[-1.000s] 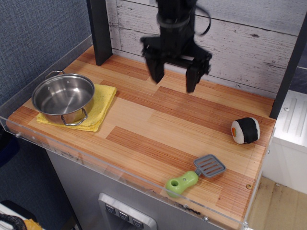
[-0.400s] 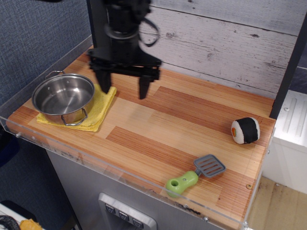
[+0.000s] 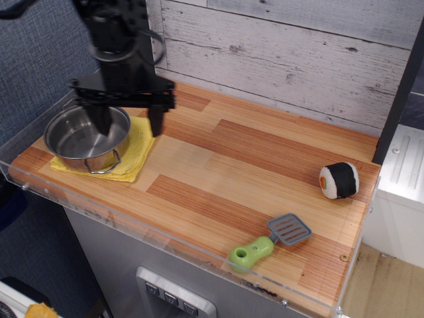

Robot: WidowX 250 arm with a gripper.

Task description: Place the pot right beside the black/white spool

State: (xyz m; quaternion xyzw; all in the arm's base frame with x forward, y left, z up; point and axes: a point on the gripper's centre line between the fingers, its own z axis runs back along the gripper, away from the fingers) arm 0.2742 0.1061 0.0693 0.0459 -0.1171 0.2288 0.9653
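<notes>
in the one view, looking down at a wooden table [image 3: 218,165], the black gripper [image 3: 128,123] hangs over the left end, with its jaws spread wide apart and nothing between them. one finger [image 3: 101,119] is over the inside of the pot [image 3: 83,140], and the other finger [image 3: 157,118] is over the yellow cloth [image 3: 141,147], just past the pot's right rim. it is too hard to tell if the fingers touch the pot. the pot is small, round and shiny, with thin wire loop handles, one at the front and one at the back. it sits on the yellow cloth near the left edge of the table. the black/white spool [image 3: 338,179] looks like a sushi roll, with a black band and a white end with an orange middle. it lies on its side near the right edge of the table, well apart from the pot. a grey spatula with a green handle [image 3: 269,242] lies near the front edge, closer to the spool than to the pot. a white plank wall [image 3: 298,53] stands behind the table.
</notes>
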